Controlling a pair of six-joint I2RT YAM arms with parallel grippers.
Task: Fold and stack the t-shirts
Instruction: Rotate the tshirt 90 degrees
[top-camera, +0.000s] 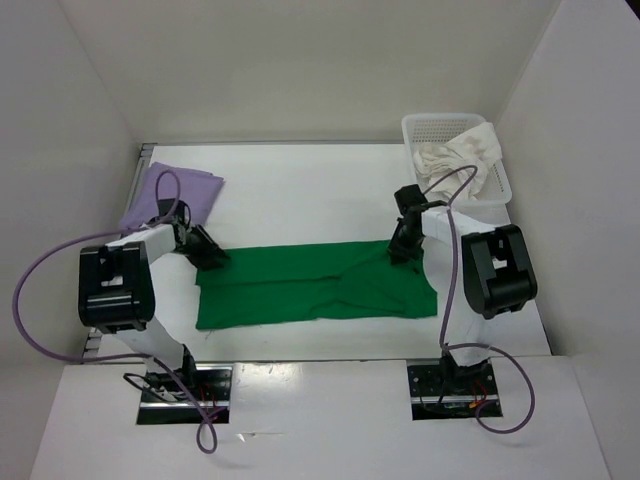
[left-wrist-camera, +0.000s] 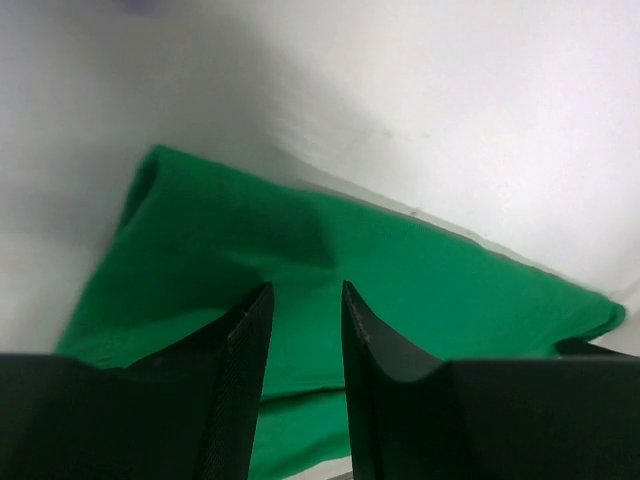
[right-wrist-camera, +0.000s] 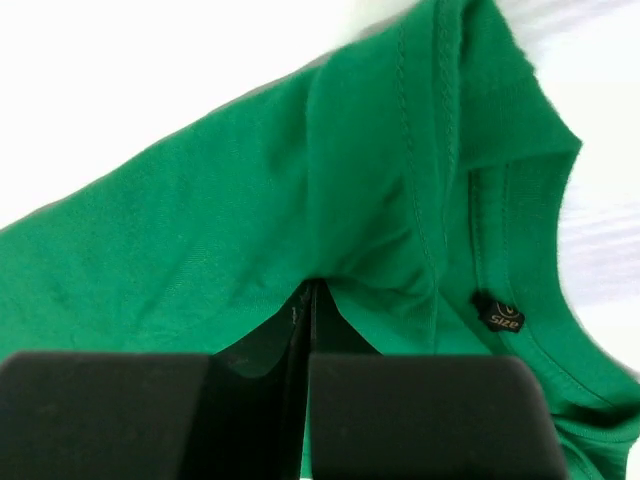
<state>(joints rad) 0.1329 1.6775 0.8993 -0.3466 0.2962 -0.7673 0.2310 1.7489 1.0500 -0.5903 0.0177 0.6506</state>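
Observation:
The green t-shirt lies folded into a long band across the middle of the table. My left gripper is open at its left far corner, its jaws apart over the green cloth. My right gripper is shut on the green cloth at the shirt's right far edge, near the collar and its size label. The lavender t-shirt lies folded at the far left. The creamy white t-shirt is bunched in the mesh basket.
The white mesh basket stands at the back right corner. White walls enclose the table on three sides. The arm cables loop beside both arms.

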